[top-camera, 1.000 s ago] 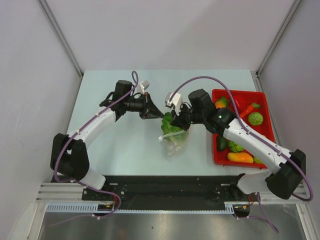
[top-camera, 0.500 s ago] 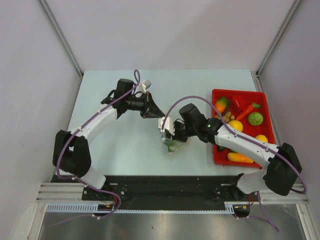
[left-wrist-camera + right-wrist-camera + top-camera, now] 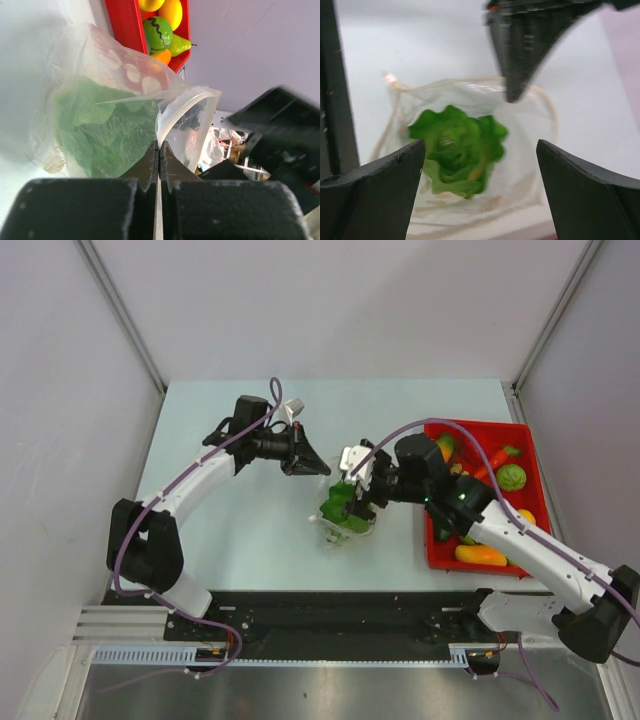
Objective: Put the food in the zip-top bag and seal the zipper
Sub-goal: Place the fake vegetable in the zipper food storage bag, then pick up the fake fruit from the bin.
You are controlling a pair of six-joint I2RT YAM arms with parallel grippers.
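The clear zip-top bag (image 3: pixel 350 532) lies mid-table with its mouth held up and open. Green lettuce (image 3: pixel 338 508) sits inside it, seen through the plastic in the left wrist view (image 3: pixel 100 127) and down the mouth in the right wrist view (image 3: pixel 457 150). My left gripper (image 3: pixel 316 467) is shut on the bag's rim (image 3: pixel 159 150), next to the pale zipper (image 3: pixel 175 114). My right gripper (image 3: pixel 353 483) hangs just above the mouth, open and holding nothing (image 3: pixel 480 145). The zipper (image 3: pixel 470 81) curves round the open mouth.
A red tray (image 3: pixel 476 424) at the right holds more toy food, among them a green round fruit (image 3: pixel 511 477) and a yellow-orange piece (image 3: pixel 480 554). In the left wrist view the tray (image 3: pixel 120 25) lies just beyond the bag. Walls close in the table.
My right gripper went from shut on the lettuce to wide open; the lettuce now lies in the bag. The right arm dipped towards the bag, then drew back up and right. The left arm stayed put.
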